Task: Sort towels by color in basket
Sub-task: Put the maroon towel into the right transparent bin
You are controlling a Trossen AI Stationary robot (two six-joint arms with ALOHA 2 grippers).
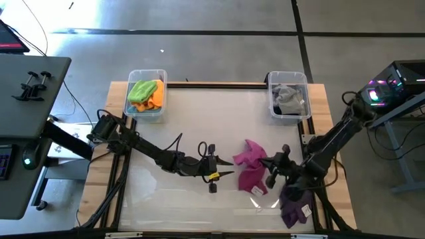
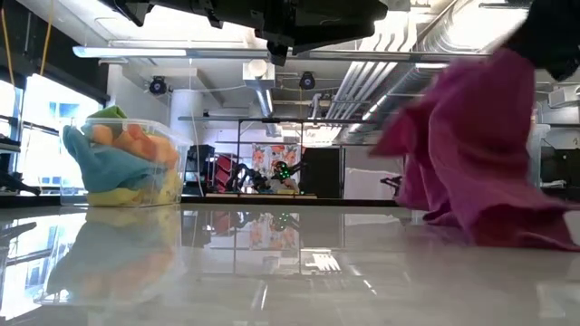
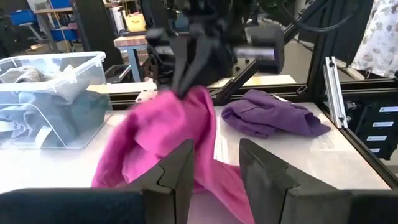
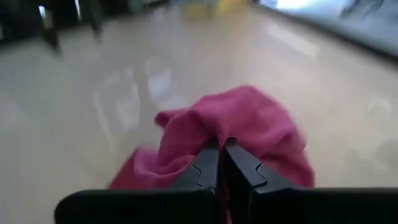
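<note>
Right claw (image 4: pixel 222 163) clamped on magenta towel (image 4: pixel 242 127), bunched above glossy table (image 4: pixel 93 93).

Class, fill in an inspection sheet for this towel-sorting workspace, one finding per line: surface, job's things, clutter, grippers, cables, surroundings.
Surface: glossy white table.
Job's things: magenta towel lifted; purple towel at the table's near edge; left bin holds lime and orange towels; right bin holds a grey one.
Clutter: nothing seen.
Grippers: right gripper shut on the magenta towel; left gripper open, facing it.
Cables: black cables on the floor.
Surroundings: desks on both sides.

magenta towel (image 1: pixel 251 166): lifted, draped | purple towel (image 1: pixel 293 204): crumpled, table edge
</note>
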